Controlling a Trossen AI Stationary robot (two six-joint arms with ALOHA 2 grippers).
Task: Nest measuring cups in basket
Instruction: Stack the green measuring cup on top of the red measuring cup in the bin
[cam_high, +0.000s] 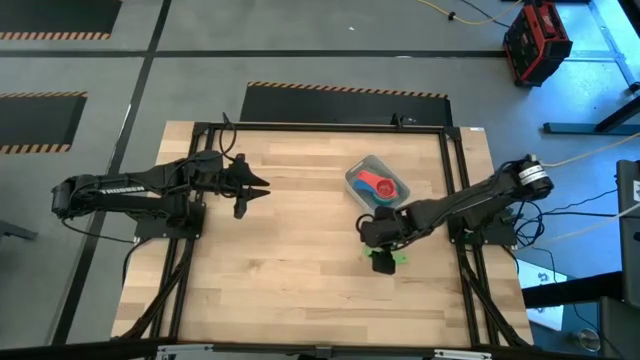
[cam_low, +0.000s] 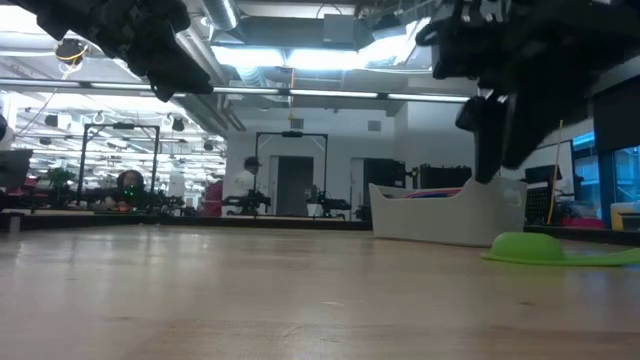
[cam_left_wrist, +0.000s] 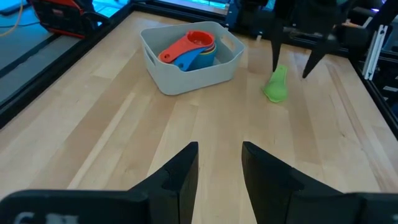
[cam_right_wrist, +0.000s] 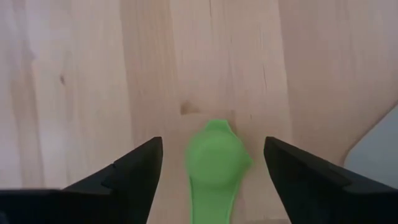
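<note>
Wood covers the desk, and a big bright room with lights shows far behind it in the low view. Right of the middle of the high view sits the basket, with a red cup on top of a blue cup and other cups stacked inside it, bowls one in another so they take little space. One green cup lies alone on the wood just below the basket in that view, bowl side down like a little dome, well outside the stack. It looks like the last one left to put away. The right end effector hangs just over it with its fingers wide apart, one on each side of the cup and not touching it, most likely so it can come down and pinch it. The left end effector waits left of the middle, away from the cups, its fingers a little apart and holding nothing, so it stays out of the way.
</note>
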